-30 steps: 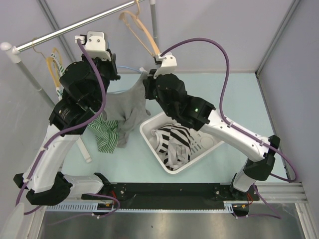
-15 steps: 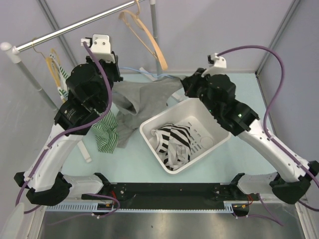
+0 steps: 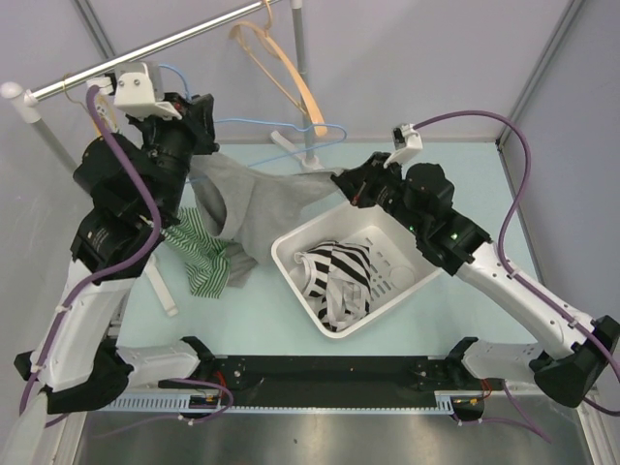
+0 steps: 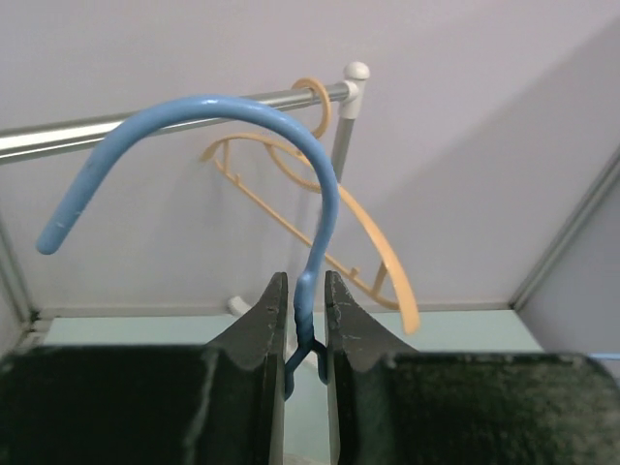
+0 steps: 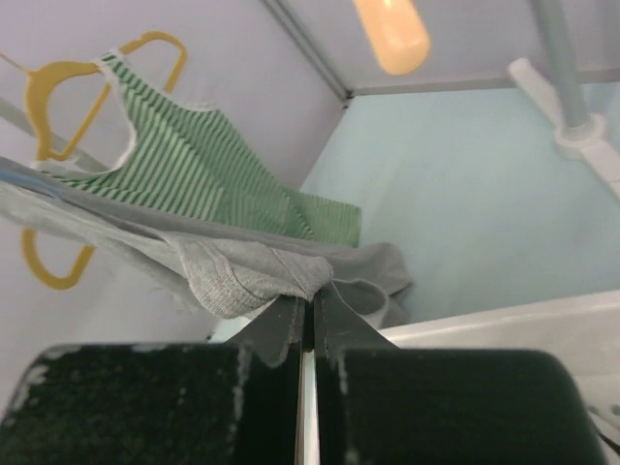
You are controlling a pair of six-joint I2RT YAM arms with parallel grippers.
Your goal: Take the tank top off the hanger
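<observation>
My left gripper (image 3: 201, 118) is shut on the neck of the blue wire hanger (image 3: 291, 136), held high at the back left. In the left wrist view the blue hook (image 4: 315, 184) rises from between the fingertips of that gripper (image 4: 305, 286). The grey tank top (image 3: 242, 199) hangs below the hanger and stretches to the right. The hanger's right end shows bare wire. My right gripper (image 3: 345, 184) is shut on an edge of the tank top (image 5: 242, 271), which bunches at its fingertips (image 5: 310, 302).
A white basket (image 3: 291, 263) with a black-and-white striped garment (image 3: 334, 276) stands under the right gripper. A green striped top (image 3: 203, 260) hangs from the rail at the left. The metal rail (image 3: 174, 44) carries an orange hanger (image 3: 286, 73); its pole foot (image 5: 581, 136) stands behind the basket.
The left gripper has raised the blue hanger up and to the left. The right gripper has pulled the grey top right, away from the hanger, baring the hanger's right end.
</observation>
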